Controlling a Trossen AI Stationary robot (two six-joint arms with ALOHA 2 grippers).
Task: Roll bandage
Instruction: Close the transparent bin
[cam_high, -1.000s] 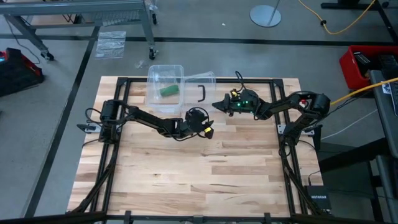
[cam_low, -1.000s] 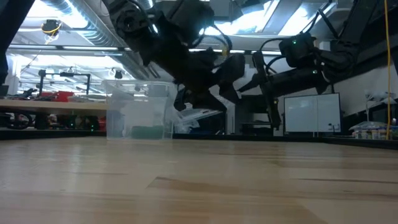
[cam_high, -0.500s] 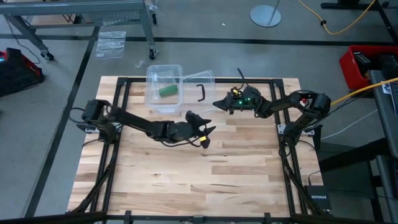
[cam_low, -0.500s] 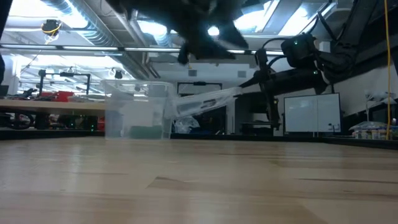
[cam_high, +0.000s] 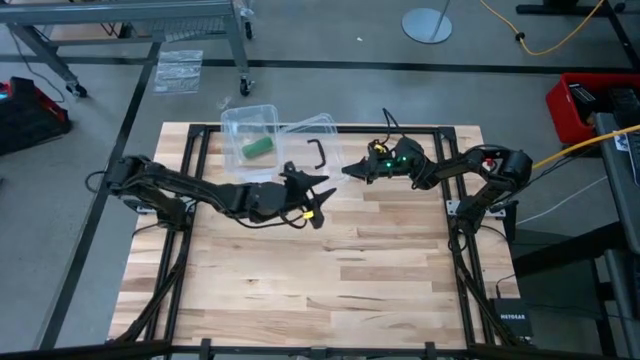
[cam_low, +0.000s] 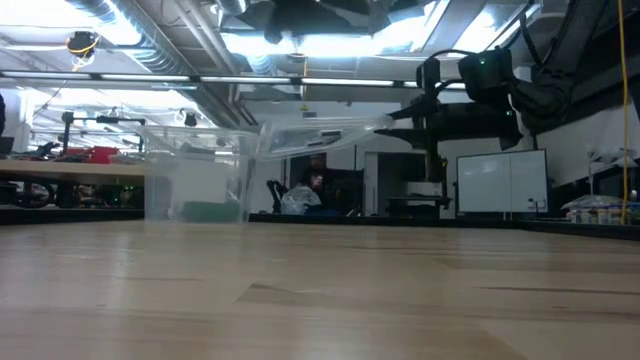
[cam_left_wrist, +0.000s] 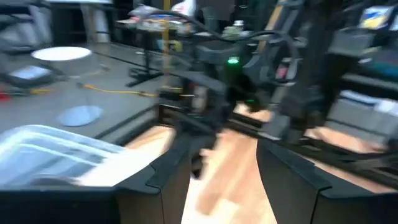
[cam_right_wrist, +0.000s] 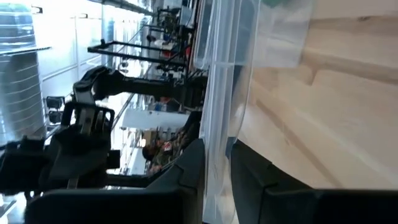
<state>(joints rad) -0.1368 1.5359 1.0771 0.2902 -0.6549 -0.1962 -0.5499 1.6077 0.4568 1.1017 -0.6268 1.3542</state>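
The bandage (cam_high: 257, 149) is a small green roll lying on the floor of a clear plastic box (cam_high: 232, 128) at the table's far side; it also shows low in the box in the low view (cam_low: 210, 211). The box's clear lid (cam_high: 312, 132), with a black handle (cam_high: 320, 153), slants up from the box's rim toward my right gripper (cam_high: 349, 168), which is shut on it. My left gripper (cam_high: 318, 196) hangs open in the air, nearer the table's middle than the lid, with nothing between its fingers (cam_left_wrist: 283, 177). My right gripper pinches the lid's rim (cam_right_wrist: 217, 124) between its two fingers, at the end farthest from the box. The fingers come about level from the table's right side. That end (cam_low: 375, 124) is lifted clear of the table; the lid's other end (cam_low: 268, 140) reaches the box's top.
A black frame (cam_high: 440, 130) runs around the table's far and side edges. Bare wood (cam_high: 330, 270) fills the middle and near part of the table. Beyond the table stand workbenches and shelves (cam_low: 80, 160).
My left gripper has gone up and a little toward the table's left and near edges, rising out of the low view. My right gripper has tipped the lid's held end higher. The box with the bandage has slid toward the table's left edge and turned a little.
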